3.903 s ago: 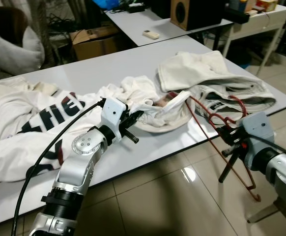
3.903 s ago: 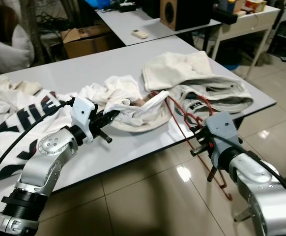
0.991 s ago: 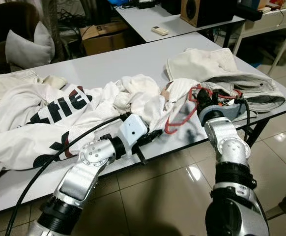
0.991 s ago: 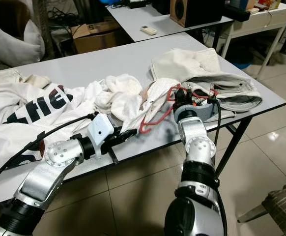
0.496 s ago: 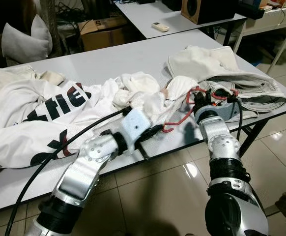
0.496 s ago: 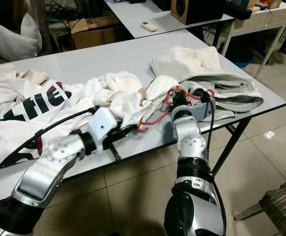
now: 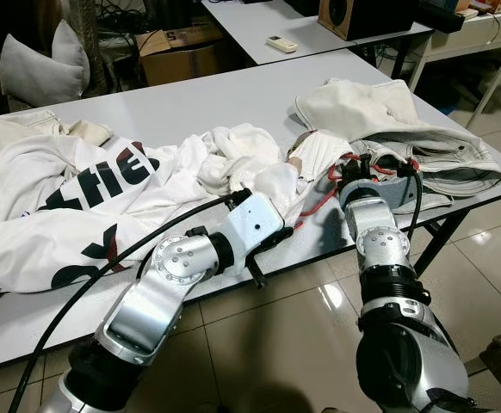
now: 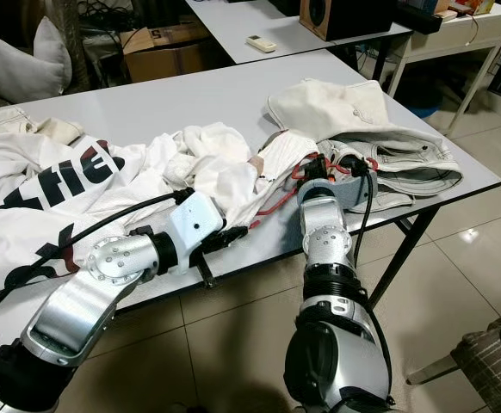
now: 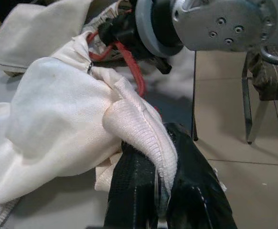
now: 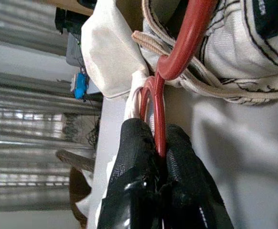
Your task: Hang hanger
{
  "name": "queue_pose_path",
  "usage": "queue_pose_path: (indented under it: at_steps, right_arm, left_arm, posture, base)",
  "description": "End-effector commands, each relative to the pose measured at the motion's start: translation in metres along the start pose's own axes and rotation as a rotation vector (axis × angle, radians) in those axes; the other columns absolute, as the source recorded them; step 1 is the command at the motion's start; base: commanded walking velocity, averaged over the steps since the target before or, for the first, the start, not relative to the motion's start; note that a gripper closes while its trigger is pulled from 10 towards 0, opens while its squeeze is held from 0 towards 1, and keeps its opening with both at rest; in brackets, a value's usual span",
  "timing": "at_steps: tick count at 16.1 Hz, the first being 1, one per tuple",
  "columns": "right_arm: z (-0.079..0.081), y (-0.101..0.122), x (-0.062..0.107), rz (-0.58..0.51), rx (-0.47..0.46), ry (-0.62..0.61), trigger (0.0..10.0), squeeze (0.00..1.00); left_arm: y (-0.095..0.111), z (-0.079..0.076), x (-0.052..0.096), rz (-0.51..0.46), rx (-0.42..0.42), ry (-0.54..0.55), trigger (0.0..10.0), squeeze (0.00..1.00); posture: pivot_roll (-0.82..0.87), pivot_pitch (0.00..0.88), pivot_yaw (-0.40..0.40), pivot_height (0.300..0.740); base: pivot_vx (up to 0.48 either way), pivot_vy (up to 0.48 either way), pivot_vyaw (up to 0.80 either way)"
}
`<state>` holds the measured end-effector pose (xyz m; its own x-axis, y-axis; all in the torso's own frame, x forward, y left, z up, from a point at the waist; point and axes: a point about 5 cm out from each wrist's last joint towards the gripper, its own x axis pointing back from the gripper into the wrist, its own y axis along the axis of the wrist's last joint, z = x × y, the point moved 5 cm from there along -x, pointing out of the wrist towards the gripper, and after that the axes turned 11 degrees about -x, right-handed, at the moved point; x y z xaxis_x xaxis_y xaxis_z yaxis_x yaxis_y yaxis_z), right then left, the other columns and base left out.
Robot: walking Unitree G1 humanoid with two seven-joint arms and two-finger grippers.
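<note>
Right gripper clamps the red hanger over the table; left gripper pinches the cream garment's hem. Seemingly threading now: keep the fabric taut, slide slowly.

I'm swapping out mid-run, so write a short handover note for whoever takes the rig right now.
Left gripper: shut on the ribbed edge of the cream garment at the near table edge.
Right gripper: shut on the red hanger, over the table beside the beige jacket.
Hanger: partly tucked under the cream garment; its red wire shows at. How far in it sits cannot be told.
Done: both grips are set, garment and hanger brought together.
Left: finish seating the hanger in the garment, then lift and hang it. No rail is in sight.
</note>
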<state>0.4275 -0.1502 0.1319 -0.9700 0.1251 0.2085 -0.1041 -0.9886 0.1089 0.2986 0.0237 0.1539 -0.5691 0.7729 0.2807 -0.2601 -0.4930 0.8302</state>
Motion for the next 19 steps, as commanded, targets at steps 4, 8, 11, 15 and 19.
queue_pose_path:
  at_steps: [4,8,11,15,19]
  right_arm:
    - [0.035,-0.011,0.0,0.001,-0.116,0.093,10.0,0.0]
    - [0.051,-0.032,0.006,0.099,-0.111,0.178,10.0,0.0]
    - [0.054,-0.029,0.008,0.115,-0.082,0.212,10.0,0.0]
    - [0.054,-0.019,0.004,0.103,0.004,0.214,10.0,0.0]
    - [0.054,-0.012,0.005,0.107,0.021,0.234,10.0,0.0]
  left_arm:
    - [0.014,-0.023,-0.011,-0.024,0.073,-0.058,2.0,0.0]
    - [0.019,-0.004,-0.019,-0.066,0.243,0.075,10.0,0.0]
    - [0.032,-0.002,-0.013,-0.149,0.339,0.04,10.0,1.0]
    - [0.035,-0.023,-0.01,-0.143,0.296,-0.104,10.0,1.0]
    - [0.034,-0.014,-0.005,-0.138,0.307,-0.095,10.0,1.0]
  posture:
    - [-0.13,0.051,0.047,0.74]
    - [-0.13,0.041,0.039,0.74]
    - [-0.13,0.035,0.035,0.74]
    - [-0.14,0.012,0.033,0.74]
    - [-0.14,0.0,0.028,0.74]
  base:
    - [0.0,0.0,0.0]
    - [0.0,0.0,0.0]
    - [0.0,0.0,0.0]
    - [0.0,0.0,0.0]
    - [0.0,0.0,0.0]
